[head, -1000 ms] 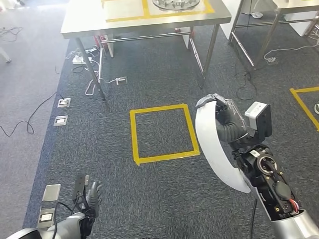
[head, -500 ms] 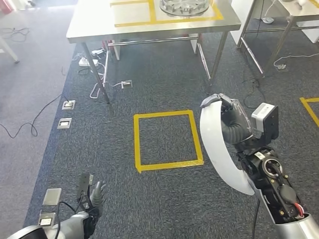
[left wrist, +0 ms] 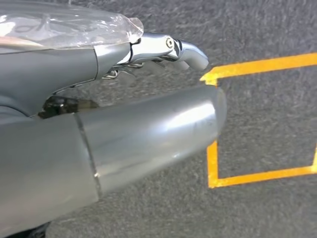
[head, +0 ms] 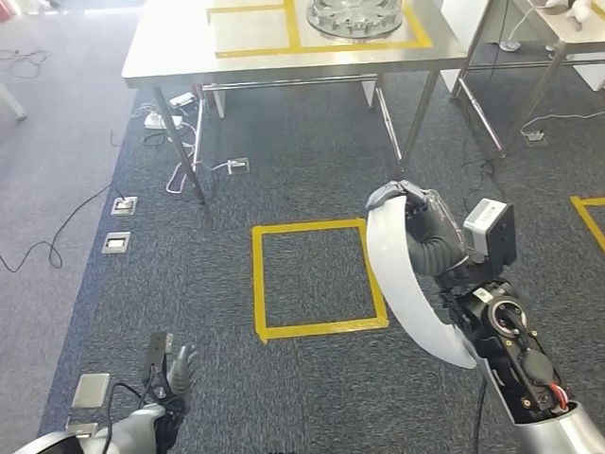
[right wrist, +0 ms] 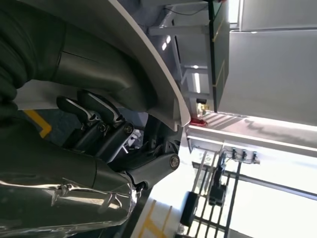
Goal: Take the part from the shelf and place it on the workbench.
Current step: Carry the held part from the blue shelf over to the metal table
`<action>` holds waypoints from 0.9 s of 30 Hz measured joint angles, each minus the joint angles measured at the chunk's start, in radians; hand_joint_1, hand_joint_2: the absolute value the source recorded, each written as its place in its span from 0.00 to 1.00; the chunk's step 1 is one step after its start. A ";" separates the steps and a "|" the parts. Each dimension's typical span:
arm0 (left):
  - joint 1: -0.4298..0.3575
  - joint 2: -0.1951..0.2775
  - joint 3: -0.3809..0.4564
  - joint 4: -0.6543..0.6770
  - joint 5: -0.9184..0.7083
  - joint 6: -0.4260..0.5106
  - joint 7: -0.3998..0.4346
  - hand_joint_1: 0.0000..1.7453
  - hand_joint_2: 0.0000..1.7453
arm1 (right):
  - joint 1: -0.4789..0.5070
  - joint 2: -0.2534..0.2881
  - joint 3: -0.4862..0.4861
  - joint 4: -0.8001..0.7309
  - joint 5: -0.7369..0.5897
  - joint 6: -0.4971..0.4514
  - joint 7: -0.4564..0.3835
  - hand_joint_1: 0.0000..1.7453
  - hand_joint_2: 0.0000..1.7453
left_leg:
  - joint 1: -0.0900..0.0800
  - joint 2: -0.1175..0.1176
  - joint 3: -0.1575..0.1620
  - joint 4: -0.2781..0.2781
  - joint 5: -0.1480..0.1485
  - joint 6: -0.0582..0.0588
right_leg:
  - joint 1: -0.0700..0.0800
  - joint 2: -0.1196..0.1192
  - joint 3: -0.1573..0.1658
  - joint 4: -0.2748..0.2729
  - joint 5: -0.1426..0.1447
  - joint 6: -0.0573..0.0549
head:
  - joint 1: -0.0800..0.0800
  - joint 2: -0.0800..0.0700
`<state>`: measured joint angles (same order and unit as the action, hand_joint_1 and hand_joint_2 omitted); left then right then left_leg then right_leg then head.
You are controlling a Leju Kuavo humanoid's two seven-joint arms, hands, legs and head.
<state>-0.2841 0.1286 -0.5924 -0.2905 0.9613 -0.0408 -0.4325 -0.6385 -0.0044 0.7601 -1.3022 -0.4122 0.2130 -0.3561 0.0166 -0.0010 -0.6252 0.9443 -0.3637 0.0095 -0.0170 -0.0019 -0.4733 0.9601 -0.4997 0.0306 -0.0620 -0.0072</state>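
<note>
Currently one white part [head: 400, 274], right hand [head: 428, 232] holding it.

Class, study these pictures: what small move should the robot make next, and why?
Probably a step forward toward the steel workbench. The right hand already grips the curved white part, but the bench lies ahead beyond the yellow floor square, apparently out of reach. The left hand hangs low with nothing in it.

Layout as we see it
Workbench [head: 171, 43] ahead; tape square [head: 318, 278] on floor between our hands; part [head: 404, 284] right of it.
</note>
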 joint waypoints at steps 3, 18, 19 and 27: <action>-0.003 -0.001 0.000 0.000 -0.001 0.000 0.002 0.00 0.00 | 0.000 0.000 0.002 -0.004 0.006 -0.002 0.001 1.00 1.00 | -0.004 -0.008 0.023 -0.001 -0.017 0.016 | -0.001 0.000 -0.104 0.189 -0.060 0.003 | 0.007 0.000; -0.017 -0.012 -0.004 0.000 -0.012 -0.001 0.011 0.00 0.00 | 0.008 0.000 0.006 -0.027 0.008 -0.010 0.009 1.00 1.00 | -0.015 -0.017 -0.003 0.184 -0.136 -0.018 | 0.017 0.008 -0.078 -0.042 0.109 -0.060 | 0.004 0.000; -0.018 -0.012 -0.004 0.000 -0.012 -0.001 0.011 0.00 0.00 | 0.010 0.000 0.006 -0.028 0.008 -0.011 0.009 1.00 1.00 | -0.011 -0.013 -0.050 0.249 -0.159 -0.023 | 0.017 0.004 -0.074 -0.041 0.102 -0.061 | 0.002 0.000; -0.020 -0.008 -0.004 0.000 -0.012 -0.001 0.012 0.00 0.00 | 0.013 0.000 0.006 -0.033 0.008 -0.013 0.011 1.00 1.00 | -0.009 0.037 -0.012 -0.003 0.004 -0.014 | 0.019 -0.032 -0.013 -0.034 0.035 -0.029 | -0.007 0.000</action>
<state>-0.3041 0.1207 -0.5965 -0.2903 0.9488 -0.0420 -0.4205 -0.6254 -0.0042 0.7665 -1.3352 -0.4040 0.2000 -0.3450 0.0073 0.0362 -0.6374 0.9416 -0.3593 -0.0042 0.0020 -0.0337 -0.4859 0.9263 -0.4644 0.0012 -0.0686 -0.0072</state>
